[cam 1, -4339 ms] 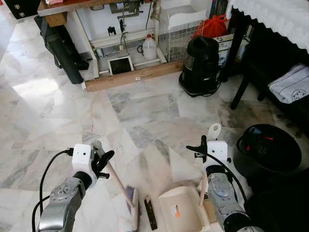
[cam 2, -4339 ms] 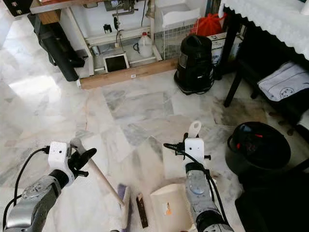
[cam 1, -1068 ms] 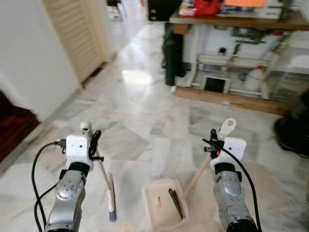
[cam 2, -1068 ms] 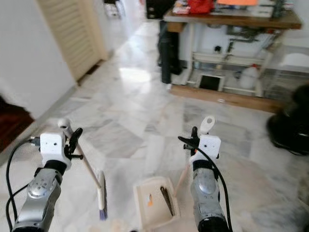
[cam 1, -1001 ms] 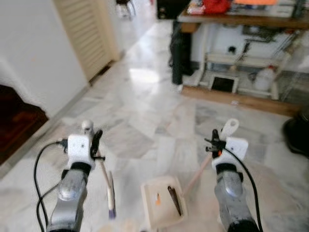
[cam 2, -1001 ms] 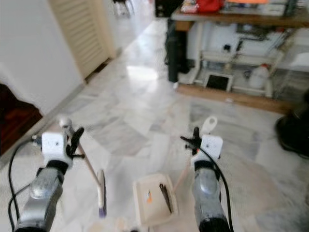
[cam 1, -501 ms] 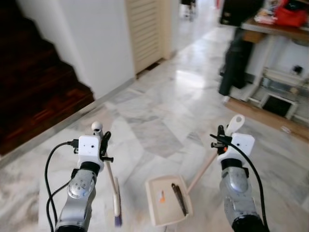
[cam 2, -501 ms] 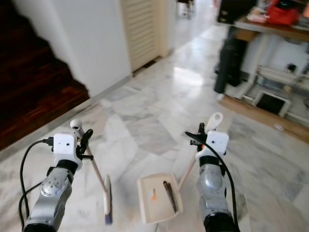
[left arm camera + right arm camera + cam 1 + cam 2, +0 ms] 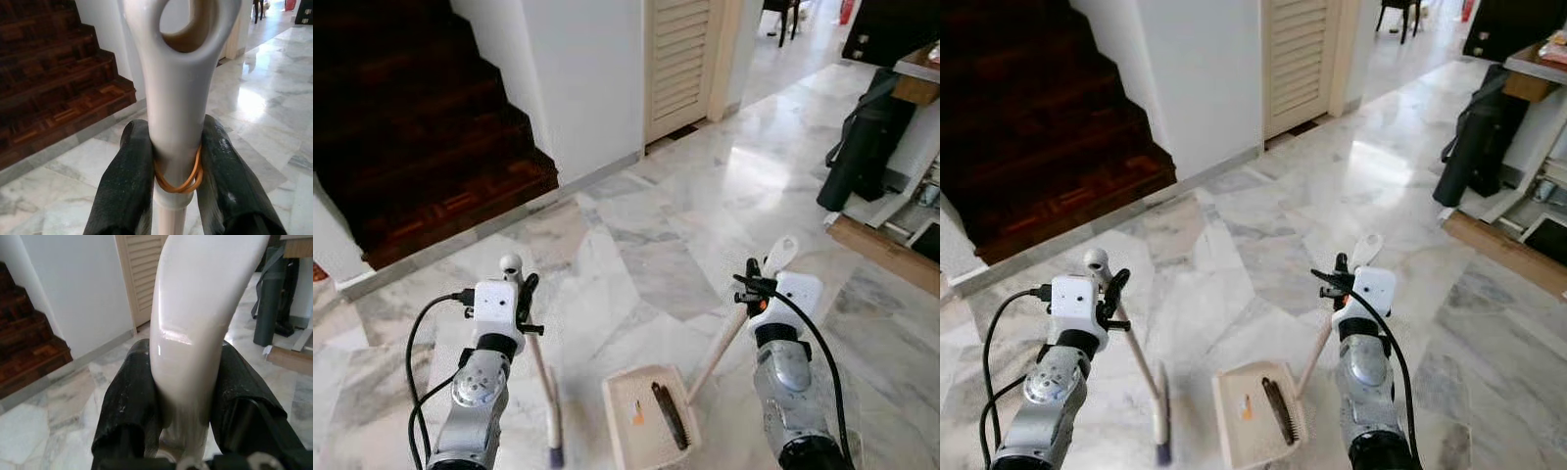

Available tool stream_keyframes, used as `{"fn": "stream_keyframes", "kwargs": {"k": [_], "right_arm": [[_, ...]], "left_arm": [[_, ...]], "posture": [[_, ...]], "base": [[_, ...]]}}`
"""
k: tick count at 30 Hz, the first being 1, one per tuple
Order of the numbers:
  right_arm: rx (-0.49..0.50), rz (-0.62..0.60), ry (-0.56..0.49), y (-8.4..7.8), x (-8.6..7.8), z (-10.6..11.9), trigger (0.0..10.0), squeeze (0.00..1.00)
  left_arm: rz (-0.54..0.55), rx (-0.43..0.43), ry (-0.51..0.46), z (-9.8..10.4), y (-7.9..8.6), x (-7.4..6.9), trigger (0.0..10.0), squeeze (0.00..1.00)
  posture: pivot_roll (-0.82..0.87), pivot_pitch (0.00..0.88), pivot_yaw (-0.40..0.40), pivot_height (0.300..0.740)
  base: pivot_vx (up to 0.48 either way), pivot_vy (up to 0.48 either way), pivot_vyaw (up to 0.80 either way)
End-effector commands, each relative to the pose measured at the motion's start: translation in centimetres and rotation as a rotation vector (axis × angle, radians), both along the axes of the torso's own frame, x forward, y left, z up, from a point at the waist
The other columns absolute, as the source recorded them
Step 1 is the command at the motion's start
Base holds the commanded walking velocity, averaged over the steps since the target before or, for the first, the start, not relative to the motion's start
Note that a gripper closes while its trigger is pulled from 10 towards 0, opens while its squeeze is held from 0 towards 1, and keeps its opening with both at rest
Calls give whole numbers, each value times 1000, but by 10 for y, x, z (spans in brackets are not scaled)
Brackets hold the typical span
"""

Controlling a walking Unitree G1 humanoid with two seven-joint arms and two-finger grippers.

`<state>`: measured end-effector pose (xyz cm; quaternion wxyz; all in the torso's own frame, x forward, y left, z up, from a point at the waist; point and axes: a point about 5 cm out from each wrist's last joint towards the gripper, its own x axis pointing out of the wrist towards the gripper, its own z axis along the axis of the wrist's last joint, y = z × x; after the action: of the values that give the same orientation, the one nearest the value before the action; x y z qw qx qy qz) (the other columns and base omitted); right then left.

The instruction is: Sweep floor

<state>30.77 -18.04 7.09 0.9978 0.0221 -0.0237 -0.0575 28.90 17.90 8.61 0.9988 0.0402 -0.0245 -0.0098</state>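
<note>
Between left gripper (image 9: 176, 161) fingers: broom handle (image 9: 178, 93), clamped; between right gripper (image 9: 188, 396) fingers: dustpan handle (image 9: 195, 318), clamped, dustpan (image 9: 651, 426) below

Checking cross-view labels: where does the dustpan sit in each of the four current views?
Left eye view: dustpan low centre, its handle running up to the right gripper.
Right eye view: low centre, handle rising rightward.
Left wrist view: not in it; that gripper clamps the broom handle.
Right wrist view: the handle's top, between the fingers.
Shared landmark: the dark wooden stairs.
</note>
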Motion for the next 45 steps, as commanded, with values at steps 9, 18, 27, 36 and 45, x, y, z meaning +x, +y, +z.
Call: {"fn": "stream_keyframes", "kwargs": {"k": [9,18,27,36,45], "right_arm": [[36,5,-38,1,7,12,10000,0],[70,12,-29,8,7,10,10000,0],[49,45,-27,14,9,11,10000,0],[66,62,-32,18,9,12,10000,0],[64,88,-54,22,8,15,10000,0]], "left_arm": [[10,15,-52,13,3,7,10000,0],[15,15,-44,10,4,3,10000,0],[31,16,-44,11,8,2,10000,0],[33,11,-39,10,7,1,10000,0],[31,9,-37,11,6,1,10000,0]], "posture": [[91,0,37,740],[98,0,42,740],[110,0,41,740],[118,0,41,740],[119,0,42,740]], "base": [[0,424,0],[0,480,0],[0,480,0],[0,480,532],[0,480,401]]}}
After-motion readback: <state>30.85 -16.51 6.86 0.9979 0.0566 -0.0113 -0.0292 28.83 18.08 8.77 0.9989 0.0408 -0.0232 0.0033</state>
